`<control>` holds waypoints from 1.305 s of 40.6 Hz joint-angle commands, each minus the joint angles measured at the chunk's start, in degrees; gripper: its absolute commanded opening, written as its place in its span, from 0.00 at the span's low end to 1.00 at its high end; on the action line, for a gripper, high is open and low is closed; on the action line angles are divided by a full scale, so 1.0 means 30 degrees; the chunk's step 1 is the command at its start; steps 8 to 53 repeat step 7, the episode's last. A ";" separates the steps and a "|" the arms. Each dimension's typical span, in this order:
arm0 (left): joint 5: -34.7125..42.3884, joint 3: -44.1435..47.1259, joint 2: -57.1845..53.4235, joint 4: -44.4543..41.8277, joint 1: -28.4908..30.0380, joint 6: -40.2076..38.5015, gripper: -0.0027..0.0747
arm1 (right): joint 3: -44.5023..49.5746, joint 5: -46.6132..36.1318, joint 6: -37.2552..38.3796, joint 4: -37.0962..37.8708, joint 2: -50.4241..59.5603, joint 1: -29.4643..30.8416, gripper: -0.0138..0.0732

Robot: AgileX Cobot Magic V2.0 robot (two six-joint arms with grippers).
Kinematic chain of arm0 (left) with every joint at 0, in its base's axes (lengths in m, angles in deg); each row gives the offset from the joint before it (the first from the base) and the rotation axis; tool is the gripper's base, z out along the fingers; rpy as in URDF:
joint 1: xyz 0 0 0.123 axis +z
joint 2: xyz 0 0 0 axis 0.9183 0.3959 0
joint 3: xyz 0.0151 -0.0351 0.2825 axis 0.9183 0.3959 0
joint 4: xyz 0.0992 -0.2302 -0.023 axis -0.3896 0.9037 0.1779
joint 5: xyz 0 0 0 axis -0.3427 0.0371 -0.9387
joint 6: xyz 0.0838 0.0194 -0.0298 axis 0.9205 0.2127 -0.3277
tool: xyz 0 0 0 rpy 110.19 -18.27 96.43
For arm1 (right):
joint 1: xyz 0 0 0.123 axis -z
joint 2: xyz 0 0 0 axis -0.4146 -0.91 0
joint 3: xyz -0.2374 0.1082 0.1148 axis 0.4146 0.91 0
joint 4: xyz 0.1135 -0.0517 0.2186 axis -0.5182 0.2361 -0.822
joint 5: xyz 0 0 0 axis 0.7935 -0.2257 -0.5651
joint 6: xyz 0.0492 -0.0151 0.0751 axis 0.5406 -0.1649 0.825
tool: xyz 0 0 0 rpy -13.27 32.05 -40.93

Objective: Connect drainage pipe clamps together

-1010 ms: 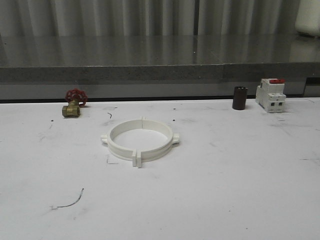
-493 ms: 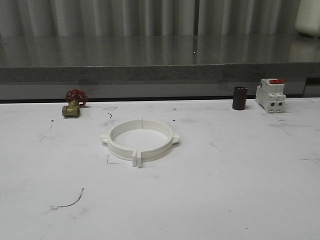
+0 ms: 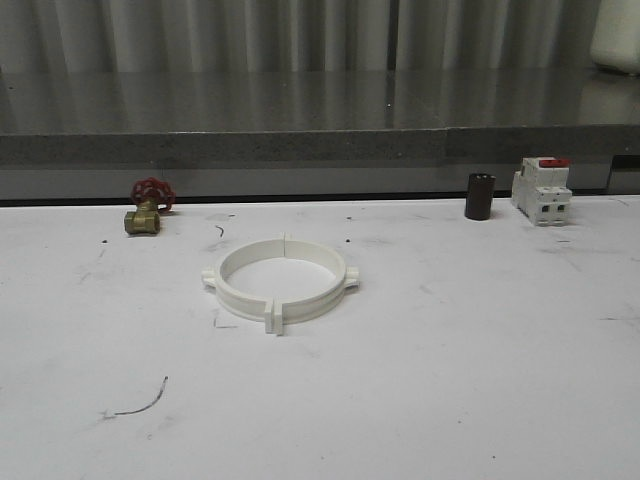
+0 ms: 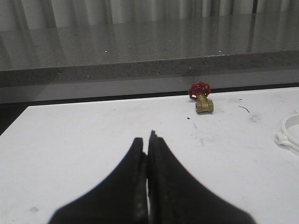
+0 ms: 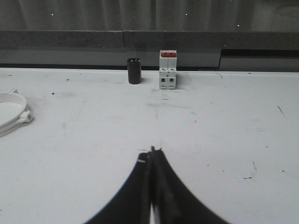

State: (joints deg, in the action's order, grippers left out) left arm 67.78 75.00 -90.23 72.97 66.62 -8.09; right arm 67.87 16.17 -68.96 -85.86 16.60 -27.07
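The two white drainage pipe clamps [image 3: 282, 280] lie flat on the white table, closed into one ring, with seams at its near and far sides and tabs sticking out left and right. An edge of the ring [image 4: 289, 136] is seen from the left wrist, and another edge [image 5: 13, 112] from the right wrist. My left gripper [image 4: 147, 140] is shut with nothing in it, over bare table well to the left of the ring. My right gripper [image 5: 152, 152] is shut and empty too, over bare table to the right of the ring.
A brass valve with a red handwheel [image 3: 147, 207] stands at the back left. A dark cylinder [image 3: 479, 196] and a white circuit breaker with a red switch [image 3: 541, 189] stand at the back right. A grey ledge [image 3: 320, 148] runs behind the table. A thin dark scratch marks the table near front left.
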 commanded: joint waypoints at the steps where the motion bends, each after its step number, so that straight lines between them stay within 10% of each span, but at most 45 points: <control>1: 0.1731 0.0050 -0.0372 0.0137 -0.0012 -0.0081 0.01 | -0.0060 -0.1592 -0.0146 -0.0013 0.0314 0.0162 0.03; 53: 0.1731 0.0050 -0.0372 0.0137 -0.0012 -0.0081 0.01 | -0.0060 -0.1592 -0.0146 -0.0013 0.0314 0.0162 0.03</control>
